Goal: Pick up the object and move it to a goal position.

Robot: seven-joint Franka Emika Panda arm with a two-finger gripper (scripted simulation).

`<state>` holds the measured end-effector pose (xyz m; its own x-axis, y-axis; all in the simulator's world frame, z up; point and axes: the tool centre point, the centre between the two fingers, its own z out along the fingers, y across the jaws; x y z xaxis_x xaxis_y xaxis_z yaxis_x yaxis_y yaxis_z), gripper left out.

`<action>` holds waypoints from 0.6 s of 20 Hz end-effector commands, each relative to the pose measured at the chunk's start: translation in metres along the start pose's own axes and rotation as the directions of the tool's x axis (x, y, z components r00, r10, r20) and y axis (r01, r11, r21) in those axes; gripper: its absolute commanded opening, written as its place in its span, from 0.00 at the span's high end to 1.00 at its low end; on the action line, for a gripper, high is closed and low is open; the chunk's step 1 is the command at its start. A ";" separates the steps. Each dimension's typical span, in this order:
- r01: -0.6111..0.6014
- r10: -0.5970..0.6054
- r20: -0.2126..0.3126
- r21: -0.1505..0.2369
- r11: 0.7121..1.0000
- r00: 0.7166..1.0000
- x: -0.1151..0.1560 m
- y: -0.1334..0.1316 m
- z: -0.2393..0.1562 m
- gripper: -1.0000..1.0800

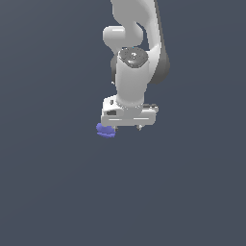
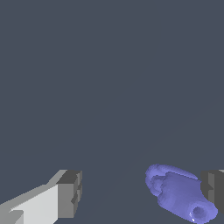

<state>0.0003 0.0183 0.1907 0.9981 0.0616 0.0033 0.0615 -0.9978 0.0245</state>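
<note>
The object (image 1: 105, 130) is a small blue-violet lumpy blob on the dark grey floor, just under the white gripper's edge on the exterior view's left. My gripper (image 1: 127, 128) hangs low over the floor, pointing down, with its jaws wide apart and nothing held. In the wrist view the object (image 2: 175, 192) lies inside the gap of the gripper (image 2: 142, 194), right beside one dark fingertip (image 2: 213, 190), which it partly covers. The other fingertip (image 2: 70, 194) is far from it. I cannot tell whether the near fingertip touches the blob.
The floor (image 1: 57, 192) is a plain dark grey surface all around. The white arm (image 1: 132, 57) rises straight up from the gripper to the top edge of the exterior view. No goal marker shows.
</note>
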 end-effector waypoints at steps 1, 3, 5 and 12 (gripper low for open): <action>0.000 0.000 0.000 0.000 1.000 1.000 0.000 0.000 0.000 0.04; 0.000 0.000 0.000 0.002 1.000 1.000 0.000 0.000 -0.001 0.04; 0.000 0.000 -0.001 0.006 1.000 1.000 -0.001 -0.001 -0.002 0.04; -0.012 0.012 -0.005 0.022 1.000 1.000 -0.002 -0.004 -0.008 0.04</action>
<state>-0.0023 0.0221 0.1983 0.9986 0.0526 0.0085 0.0525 -0.9986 0.0046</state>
